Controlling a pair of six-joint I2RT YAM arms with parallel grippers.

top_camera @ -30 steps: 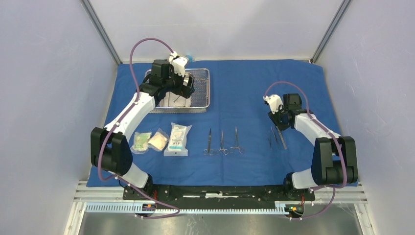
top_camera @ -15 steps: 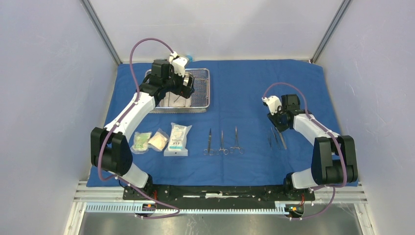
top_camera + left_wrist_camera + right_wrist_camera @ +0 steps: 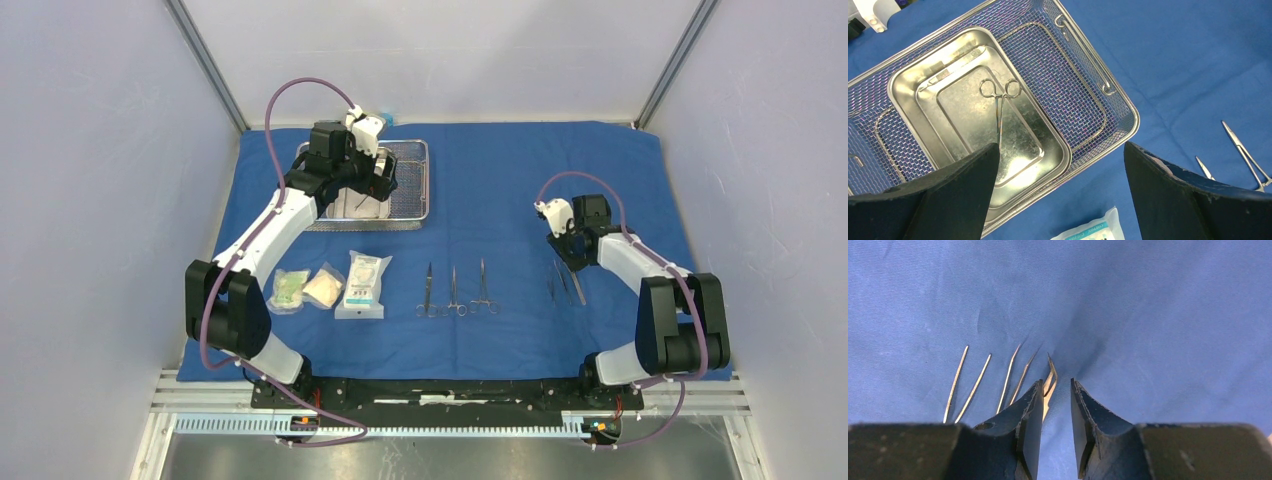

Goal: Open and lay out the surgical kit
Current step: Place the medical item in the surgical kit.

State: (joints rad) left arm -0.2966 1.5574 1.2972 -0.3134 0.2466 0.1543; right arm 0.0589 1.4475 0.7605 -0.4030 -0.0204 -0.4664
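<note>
— Far left?
— Three packets (image 3: 324, 286) side by side on the near part of the blue cloth wrap (image 3: 500, 170), spread flat over the table. Behind them, the wire-mesh basket (image 3: 1088, 75), with the steel pan (image 3: 908, 90) inside it. One ring-handled instrument (image 3: 999, 107) lying in the pan.
— Left tool (image 3: 1060, 147)?
— Hanging over the basket, jaws spread wide, gripping nothing.
— Middle?
— Three scissor-like instruments (image 3: 454, 290) laid parallel on the cloth, ring handles toward the arms' bases.
— Further right?
— A tight group of slim instruments (image 3: 563, 283), also on the cloth. Right tool (image 3: 1056, 382) low over their tips, jaws only a narrow gap apart, bare cloth visible between. A curved tip just beside one finger (image 3: 1028, 410); nothing visibly clamped.
</note>
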